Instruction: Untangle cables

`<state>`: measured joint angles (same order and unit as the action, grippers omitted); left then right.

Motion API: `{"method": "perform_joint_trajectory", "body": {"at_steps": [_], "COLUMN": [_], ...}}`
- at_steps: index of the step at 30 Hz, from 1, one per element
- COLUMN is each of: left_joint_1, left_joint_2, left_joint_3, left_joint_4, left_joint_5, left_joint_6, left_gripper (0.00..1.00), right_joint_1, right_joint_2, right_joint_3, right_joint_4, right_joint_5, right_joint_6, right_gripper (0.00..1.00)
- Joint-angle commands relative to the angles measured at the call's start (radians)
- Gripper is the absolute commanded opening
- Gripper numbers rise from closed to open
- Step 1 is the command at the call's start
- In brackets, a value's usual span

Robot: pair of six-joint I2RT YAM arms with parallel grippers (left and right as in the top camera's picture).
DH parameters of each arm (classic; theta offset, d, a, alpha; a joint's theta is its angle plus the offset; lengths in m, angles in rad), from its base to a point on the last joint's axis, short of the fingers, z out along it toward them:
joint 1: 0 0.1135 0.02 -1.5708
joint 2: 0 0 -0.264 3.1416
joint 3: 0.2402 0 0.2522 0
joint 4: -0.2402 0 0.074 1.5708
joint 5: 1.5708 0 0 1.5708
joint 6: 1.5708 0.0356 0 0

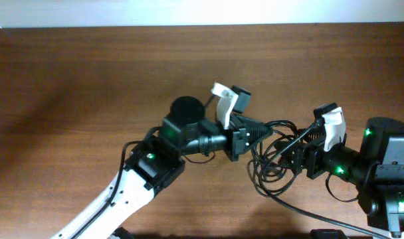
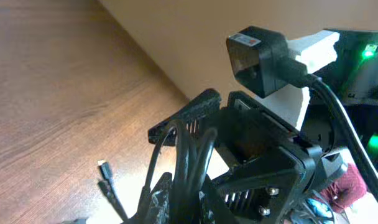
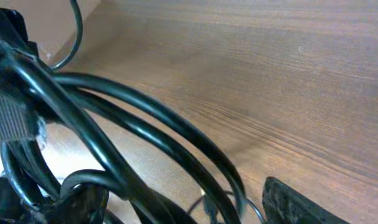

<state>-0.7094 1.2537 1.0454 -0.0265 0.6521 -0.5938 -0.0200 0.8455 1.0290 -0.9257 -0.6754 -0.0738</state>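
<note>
A tangle of black cables (image 1: 272,166) hangs above the wooden table between my two grippers. My left gripper (image 1: 258,133) reaches in from the left and is shut on a bundle of strands, which shows between its jaws in the left wrist view (image 2: 184,186). My right gripper (image 1: 290,151) faces it from the right at the tangle. In the right wrist view its fingers (image 3: 189,208) stand wide apart, with thick cable loops (image 3: 145,124) passing between them. The right gripper's body (image 2: 257,162) fills the right part of the left wrist view. Two small connector ends (image 2: 105,174) hang by the table.
One cable (image 1: 308,214) trails from the tangle toward the front right edge. The wooden table (image 1: 76,86) extends to the left and back. A white wall (image 1: 189,10) runs along the far edge.
</note>
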Motion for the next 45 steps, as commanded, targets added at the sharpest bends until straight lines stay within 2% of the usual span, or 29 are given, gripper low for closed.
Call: {"method": "perform_joint_trajectory", "body": {"at_steps": [1,2,3,4,5,6,8,9,10,11,12,16,21,22,23,24,28,31,33,35,36,38,39,40,42,43,45], "left_joint_1": [-0.018,-0.018,-0.018,-0.018,-0.018,-0.017,-0.016,-0.016,-0.016,-0.015,-0.014,0.021,0.020,0.020,0.020,0.020,0.021,0.020,0.021,0.020,0.020,0.019,0.018,0.019,0.019,0.019,0.019], "left_joint_2": [-0.003,-0.003,-0.003,-0.003,-0.003,-0.003,-0.003,-0.003,-0.003,-0.003,-0.003,-0.003,-0.003,-0.003,-0.003,-0.003,-0.003,-0.003,-0.003,-0.003,-0.003,-0.003,-0.003,-0.003,-0.003,-0.003,-0.003], "left_joint_3": [0.032,0.032,0.032,0.032,0.032,0.032,0.032,0.032,0.032,0.032,0.032,0.032,0.032,0.032,0.032,0.032,0.032,0.032,0.032,0.032,0.032,0.032,0.032,0.032,0.032,0.032,0.032], "left_joint_4": [0.034,0.034,0.034,0.034,0.033,0.033,0.032,0.029,0.008,-0.016,-0.031,-0.158,-0.246,-0.256,-0.256,-0.256,-0.238,-0.145,-0.124,-0.126,-0.128,-0.148,-0.156,-0.162,-0.162,-0.162,-0.163], "left_joint_5": [0.013,0.014,0.014,0.014,0.013,0.013,0.013,0.003,-0.024,-0.040,-0.040,-0.045,0.044,0.044,0.044,0.044,0.023,0.006,0.005,-0.005,-0.005,-0.005,-0.005,-0.005,-0.005,-0.005,-0.005], "left_joint_6": [0.008,0.007,0.004,0.004,0.004,0.004,0.005,0.005,0.005,0.013,0.028,0.045,0.256,0.268,0.278,0.278,0.278,0.277,0.277,0.277,0.277,0.277,0.277,0.277,0.277,0.277,0.277], "left_gripper": [0.00,0.00,0.00,0.00,0.00,0.03,0.13,0.27,0.58,0.94,0.99,0.99,1.00,0.92,0.84,0.80,0.82,0.80,0.75,0.73,0.68,0.46,0.41,0.31,0.20,0.16,0.14], "right_joint_1": [-0.006,-0.006,-0.006,-0.006,-0.006,-0.006,-0.006,-0.006,-0.007,-0.007,-0.007,-0.008,-0.008,-0.008,-0.008,-0.008,-0.008,-0.006,-0.006,-0.006,-0.006,-0.006,-0.006,-0.006,-0.006,-0.006,-0.006], "right_joint_2": [-0.001,-0.001,-0.001,-0.001,-0.001,-0.001,-0.001,-0.001,-0.001,-0.001,-0.001,-0.001,-0.001,-0.001,-0.001,-0.001,-0.001,-0.001,-0.001,-0.001,-0.001,-0.001,-0.001,-0.001,-0.001,-0.001,-0.001], "right_joint_3": [-0.005,-0.005,-0.005,-0.005,-0.005,-0.005,-0.005,-0.005,-0.005,-0.005,-0.005,-0.004,-0.004,-0.004,-0.004,-0.004,-0.004,-0.004,-0.004,-0.004,-0.004,-0.004,-0.004,-0.004,-0.004,-0.004,-0.004], "right_joint_4": [0.007,0.007,0.006,0.006,0.006,0.006,0.006,0.007,0.014,0.023,0.030,0.064,0.111,0.119,0.124,0.123,0.122,0.108,0.085,0.085,0.085,0.090,0.093,0.093,0.093,0.093,0.093], "right_joint_5": [-0.014,-0.014,-0.014,-0.014,-0.014,-0.014,-0.014,-0.013,-0.004,0.022,0.062,0.112,0.112,0.111,0.111,0.111,0.092,-0.005,-0.023,-0.126,-0.134,-0.133,-0.133,-0.132,-0.123,-0.098,-0.095], "right_joint_6": [0.003,0.003,0.003,0.003,0.003,0.003,0.003,0.004,0.032,0.060,0.099,0.173,0.267,0.290,0.301,0.301,0.318,0.261,0.261,0.262,0.262,0.262,0.262,0.262,0.261,0.262,0.262], "right_gripper": [0.63,0.53,0.36,0.25,0.08,0.04,0.04,0.04,0.04,0.04,0.04,0.04,0.04,0.04,0.04,0.04,0.04,0.04,0.04,0.04,0.04,0.04,0.04,0.04,0.04,0.15,0.20]}}
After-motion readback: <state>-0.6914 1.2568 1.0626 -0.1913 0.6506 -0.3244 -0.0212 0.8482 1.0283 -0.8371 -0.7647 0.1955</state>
